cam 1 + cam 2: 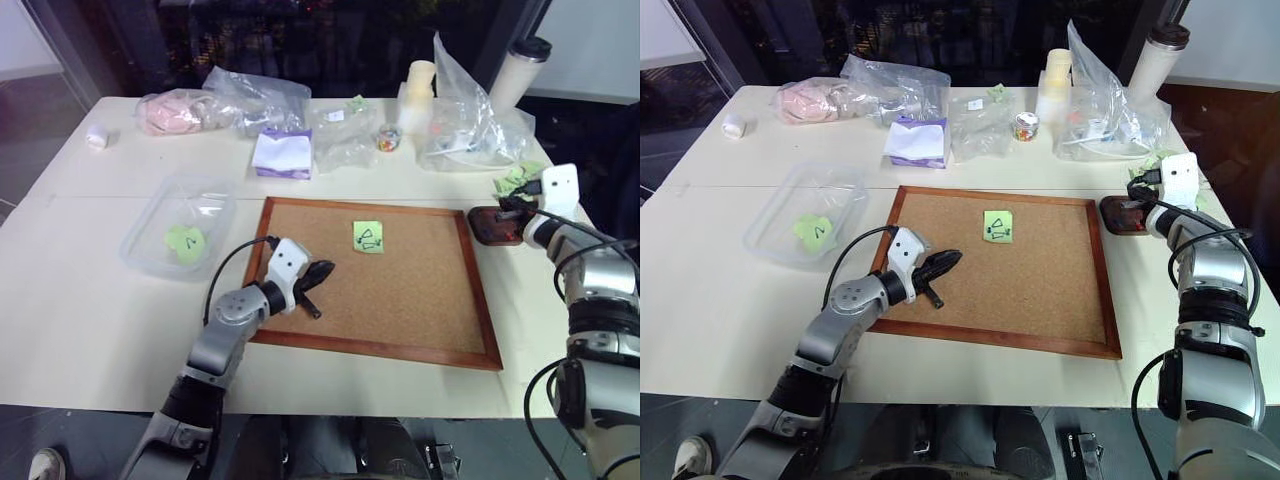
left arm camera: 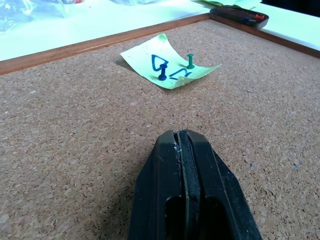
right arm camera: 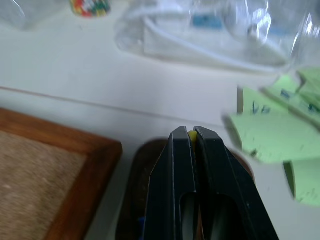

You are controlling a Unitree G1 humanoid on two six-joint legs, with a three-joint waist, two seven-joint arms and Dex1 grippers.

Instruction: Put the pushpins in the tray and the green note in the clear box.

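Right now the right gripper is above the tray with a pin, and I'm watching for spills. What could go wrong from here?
1. The right gripper pinches a yellow pushpin over the tray; released off-centre, the pin could bounce onto the table.
2. The green note on the cork board still has two pins in it, and its edges curl; pulling one pin may tear or lift it.

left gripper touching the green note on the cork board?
Apart. Left wrist view: bare cork separates the shut left gripper from the green note.
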